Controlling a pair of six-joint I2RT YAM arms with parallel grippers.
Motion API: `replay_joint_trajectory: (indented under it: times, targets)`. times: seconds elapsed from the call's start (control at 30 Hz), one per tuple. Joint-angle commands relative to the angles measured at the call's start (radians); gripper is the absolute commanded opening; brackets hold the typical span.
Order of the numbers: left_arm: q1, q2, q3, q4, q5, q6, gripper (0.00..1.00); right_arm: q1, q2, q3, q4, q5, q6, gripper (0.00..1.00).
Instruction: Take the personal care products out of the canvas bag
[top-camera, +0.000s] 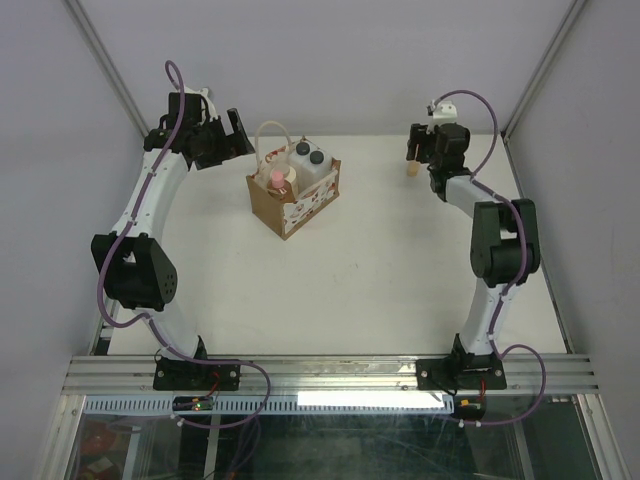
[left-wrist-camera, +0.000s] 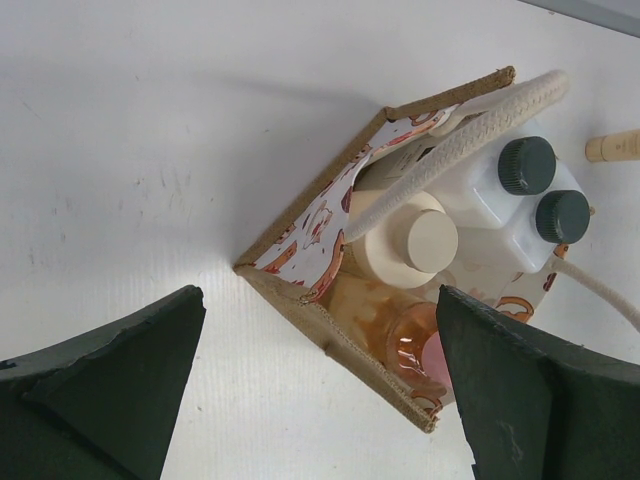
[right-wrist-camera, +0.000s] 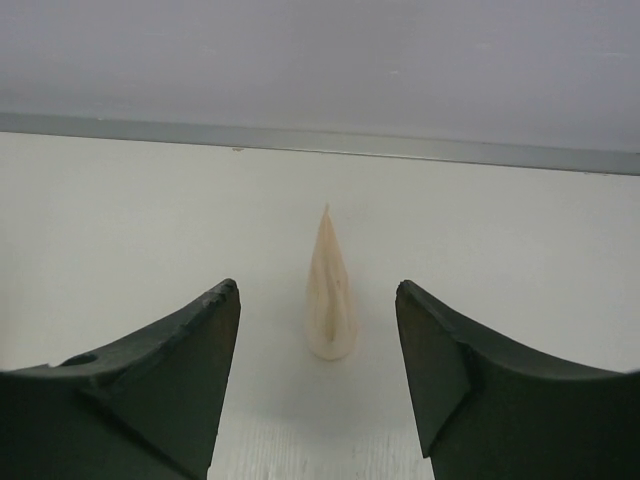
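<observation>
top external: left claw (top-camera: 236, 132), jaws wide, hangs nearest the canvas bag (top-camera: 300, 215), which sits at its four o'clock, white bottles (top-camera: 308, 160) upright inside; right claw (right-wrist-camera: 317, 285), also wide, seems clear of the standing tan tube (right-wrist-camera: 330, 300).

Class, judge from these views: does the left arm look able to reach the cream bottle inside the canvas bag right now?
Probably yes. The left gripper is open and faces the canvas bag at its open top, and the cream bottle has its cap exposed, though a rope handle crossing its edge might snag.
</observation>
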Motion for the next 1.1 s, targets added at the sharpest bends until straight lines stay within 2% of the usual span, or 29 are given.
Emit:
replay_joint_trajectory:
  times: [0.0, 0.23, 0.53, 0.57, 0.6, 0.63, 0.67, 0.77, 0.93, 1.07]
  targets:
    - [0.011, -0.035, 0.012, 0.044, 0.024, -0.009, 0.99, 0.018, -0.172, 0.032, -0.134, -0.001, 0.005, 0.66]
    - [0.010, -0.018, 0.014, 0.044, 0.032, -0.013, 0.99, 0.200, -0.250, 0.089, -0.281, -0.001, 0.005, 0.66]
    - [0.010, -0.020, 0.008, 0.044, 0.034, -0.008, 0.99, 0.422, -0.091, 0.395, -0.448, -0.001, 0.005, 0.66]
    - [0.011, -0.024, 0.004, 0.044, 0.031, -0.004, 0.99, 0.441, -0.070, 0.419, -0.469, -0.001, 0.005, 0.73]
    - [0.010, -0.028, 0.001, 0.044, 0.027, -0.002, 0.99, 0.458, -0.055, 0.433, -0.482, -0.542, -0.019, 0.76]
    - [0.011, -0.032, -0.002, 0.044, 0.022, 0.001, 0.99, 0.480, -0.046, 0.437, -0.491, -0.622, -0.019, 0.76]
    - [0.011, -0.037, -0.005, 0.044, 0.019, 0.006, 0.99, 0.497, -0.039, 0.438, -0.498, -0.641, -0.072, 0.82]
    - [0.011, -0.052, -0.020, 0.042, 0.010, 0.010, 0.99, 0.541, -0.020, 0.456, -0.529, -0.634, -0.146, 0.89]
    - [0.012, -0.068, -0.033, 0.042, -0.001, 0.017, 0.99, 0.582, 0.012, 0.483, -0.559, -0.550, -0.164, 0.90]
    - [0.012, -0.079, -0.040, 0.038, -0.012, 0.024, 0.99, 0.595, 0.038, 0.504, -0.562, -0.403, -0.154, 0.81]
